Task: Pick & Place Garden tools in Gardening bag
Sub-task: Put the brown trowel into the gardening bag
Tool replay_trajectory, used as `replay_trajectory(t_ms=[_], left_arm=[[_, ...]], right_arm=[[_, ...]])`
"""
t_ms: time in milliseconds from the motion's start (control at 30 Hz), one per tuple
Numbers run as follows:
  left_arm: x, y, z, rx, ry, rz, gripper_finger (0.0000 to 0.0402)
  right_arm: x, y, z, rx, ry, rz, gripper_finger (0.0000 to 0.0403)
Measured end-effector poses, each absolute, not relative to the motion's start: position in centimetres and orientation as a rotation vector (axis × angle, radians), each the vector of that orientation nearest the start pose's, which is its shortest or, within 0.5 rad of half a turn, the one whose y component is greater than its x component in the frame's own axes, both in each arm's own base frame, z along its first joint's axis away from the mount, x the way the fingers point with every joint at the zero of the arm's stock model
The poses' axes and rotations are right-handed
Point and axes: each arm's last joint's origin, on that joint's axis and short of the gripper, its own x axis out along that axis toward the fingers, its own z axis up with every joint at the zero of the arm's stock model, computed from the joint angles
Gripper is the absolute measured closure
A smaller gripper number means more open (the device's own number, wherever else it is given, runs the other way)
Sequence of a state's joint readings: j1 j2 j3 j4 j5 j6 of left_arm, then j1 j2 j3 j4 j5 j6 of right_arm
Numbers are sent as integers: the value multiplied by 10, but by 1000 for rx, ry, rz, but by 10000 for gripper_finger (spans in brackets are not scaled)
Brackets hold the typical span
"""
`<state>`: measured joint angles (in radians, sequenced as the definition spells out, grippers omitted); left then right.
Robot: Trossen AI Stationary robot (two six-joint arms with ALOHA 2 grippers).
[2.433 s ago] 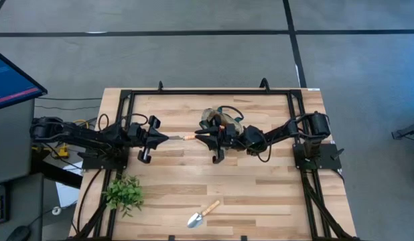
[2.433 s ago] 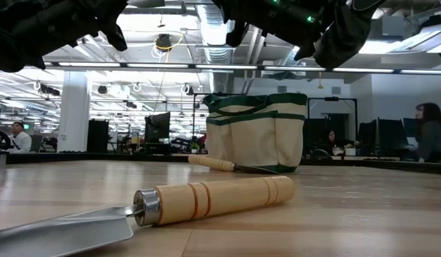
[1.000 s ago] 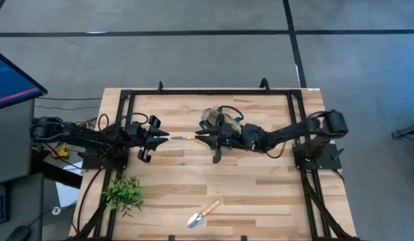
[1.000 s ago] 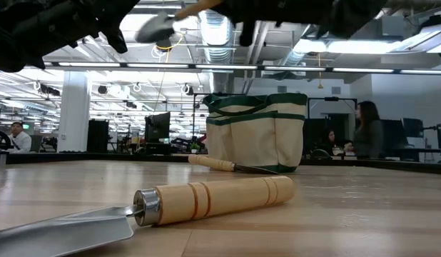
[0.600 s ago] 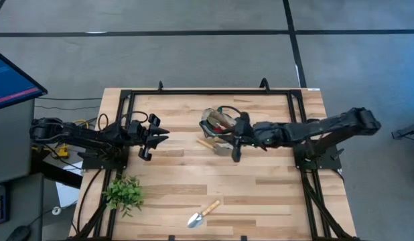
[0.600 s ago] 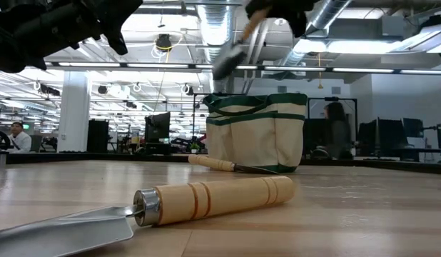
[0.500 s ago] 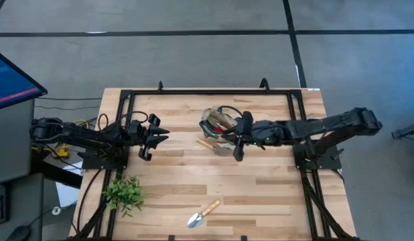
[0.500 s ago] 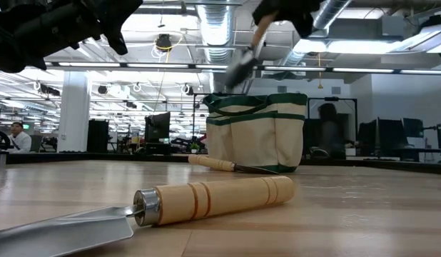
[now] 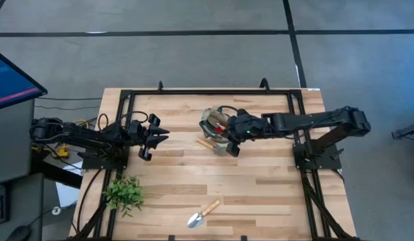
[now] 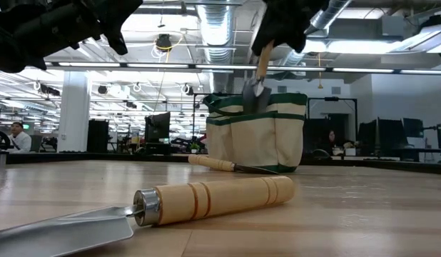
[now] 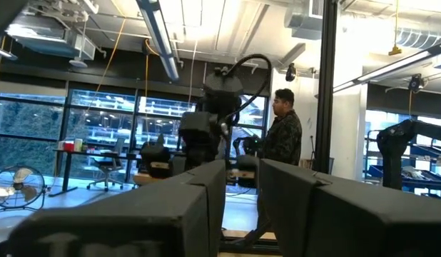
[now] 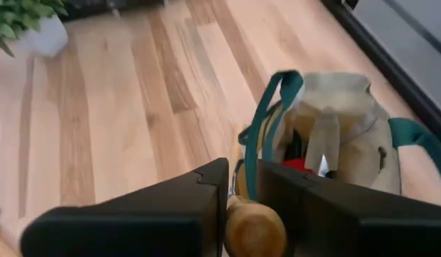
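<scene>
Right gripper [image 12: 240, 196], clenching a wooden-handled silver trowel [image 10: 257, 86] blade-down over the round beige green-trimmed fabric bag [image 10: 255, 132], should lower it squarely inside before letting go.

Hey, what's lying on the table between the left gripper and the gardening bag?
Nothing: in the high view the wood between the left gripper and the gardening bag is bare. A trowel lies just beside the bag's near side.

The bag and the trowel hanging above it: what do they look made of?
The bag looks like beige woven cloth with green trim: soft, creased sides and floppy handles. The trowel seems to have a pale, smooth wooden handle and a dull grey metal blade; the right gripper clamps the handle.
</scene>
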<state>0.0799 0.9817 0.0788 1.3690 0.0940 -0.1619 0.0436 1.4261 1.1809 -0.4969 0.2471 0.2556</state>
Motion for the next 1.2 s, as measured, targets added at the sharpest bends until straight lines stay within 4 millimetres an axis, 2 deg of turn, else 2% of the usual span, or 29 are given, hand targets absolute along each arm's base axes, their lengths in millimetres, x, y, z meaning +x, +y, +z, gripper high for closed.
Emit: replay_trajectory(t_ms=[367, 700, 767, 867, 1000, 1100, 1200], left_arm=[[158, 10, 211, -119, -462, -52, 325], [158, 10, 211, -119, -462, -52, 325], [158, 10, 211, -119, -461, -52, 325], [158, 10, 211, -119, -462, -52, 325], [158, 10, 211, -119, -462, -52, 325], [158, 10, 211, -119, -462, -52, 325], [158, 10, 211, -119, -461, -53, 325]], right_arm=[[327, -9, 262, 142, 831, -279, 352], [339, -13, 243, 139, 871, -290, 351], [341, -13, 243, 140, 857, -289, 330], [339, -13, 244, 140, 859, -289, 261], [333, -13, 258, 145, 812, -286, 179], [327, -13, 271, 150, 768, -284, 153], [318, -14, 288, 158, 705, -284, 154]])
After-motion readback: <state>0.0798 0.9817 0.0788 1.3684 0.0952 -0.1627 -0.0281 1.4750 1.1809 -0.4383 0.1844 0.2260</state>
